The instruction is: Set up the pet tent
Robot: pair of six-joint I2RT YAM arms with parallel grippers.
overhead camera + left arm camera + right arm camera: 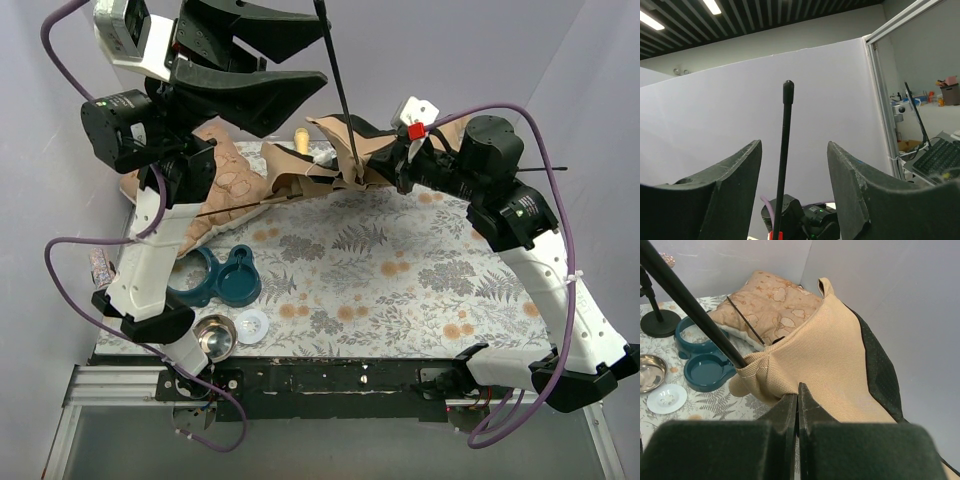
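Note:
The pet tent lies crumpled at the back of the table, tan fabric with a black mesh panel. One black pole rises steeply from a fabric sleeve. My left gripper is raised high and open; the pole stands between its fingers without touching either. My right gripper is shut on the tent's tan fabric just right of the sleeve; it also shows in the top view. A second thin pole lies across the cushion.
A puffy beige patterned cushion lies at the back left. A teal double bowl, a steel bowl and a white dish sit at the front left on the floral cloth. Grey walls close the back and sides.

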